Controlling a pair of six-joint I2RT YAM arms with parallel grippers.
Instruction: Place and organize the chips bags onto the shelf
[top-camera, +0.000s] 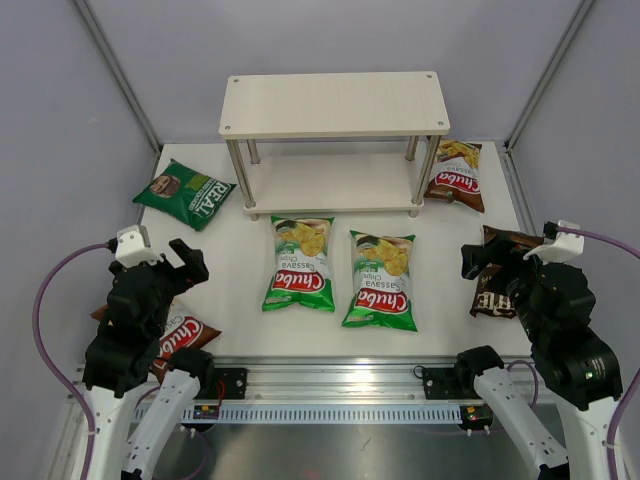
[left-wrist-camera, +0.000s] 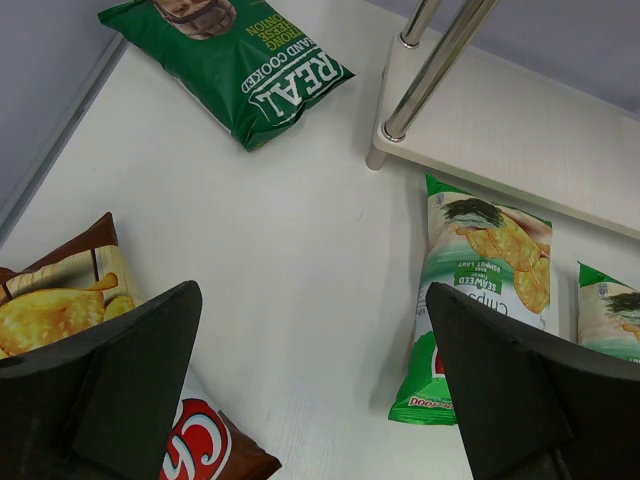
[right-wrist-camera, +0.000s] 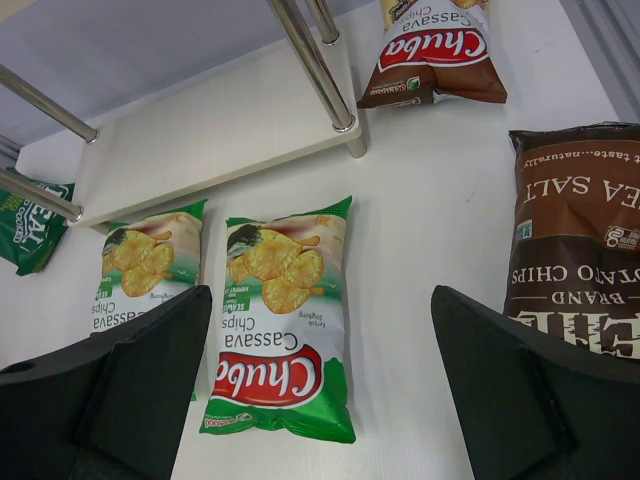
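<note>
Though agape, right claw (right-wrist-camera: 320, 300) over dark brown bag (right-wrist-camera: 580, 230) edge (flat).

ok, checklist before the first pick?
1. Left end effector open, empty: ok.
2. Right end effector open, empty: ok.
3. Shelf top board bare: ok. Back of the lower board is hidden: cannot tell.
4. Right green Chuba flat, apart from its neighbours: ok.
5. Rear red Chuba clear of the shelf leg: cannot tell.
6. Near red Chuba open to a top grasp: not ok, partly under the left arm.
</note>
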